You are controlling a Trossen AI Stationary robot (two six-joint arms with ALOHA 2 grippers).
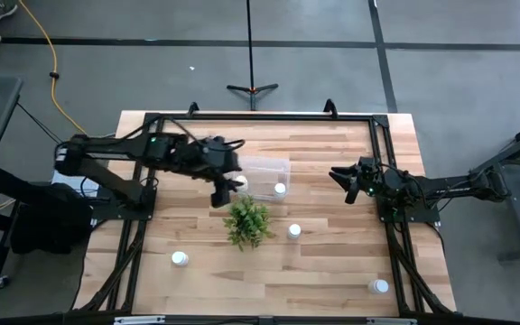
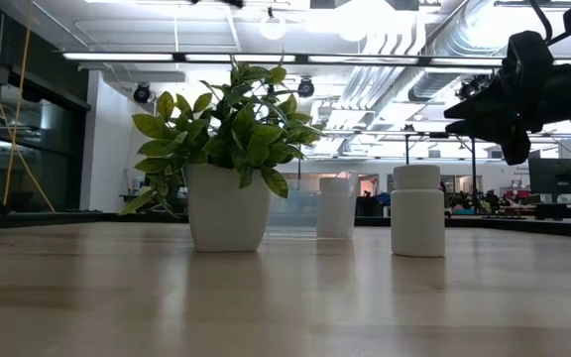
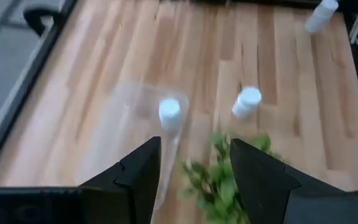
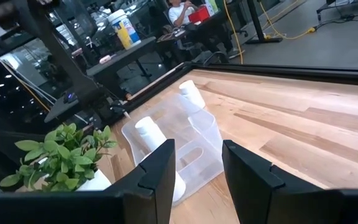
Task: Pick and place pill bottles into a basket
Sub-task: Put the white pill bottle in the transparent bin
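My left gripper (image 1: 227,187) hangs open and empty beside the clear basket (image 1: 264,166), which holds pill bottles (image 1: 281,189); my right gripper (image 1: 343,183), also open, waits near the table's right edge.

- A green leafy plant (image 1: 247,221) in a white pot (image 2: 227,206) stands near the middle of the light wooden worktop (image 1: 332,262).
- A black tripod stand (image 1: 252,88) sits on the grey floor beyond the worktop.
- A yellow cable (image 1: 54,72) trails across that floor.
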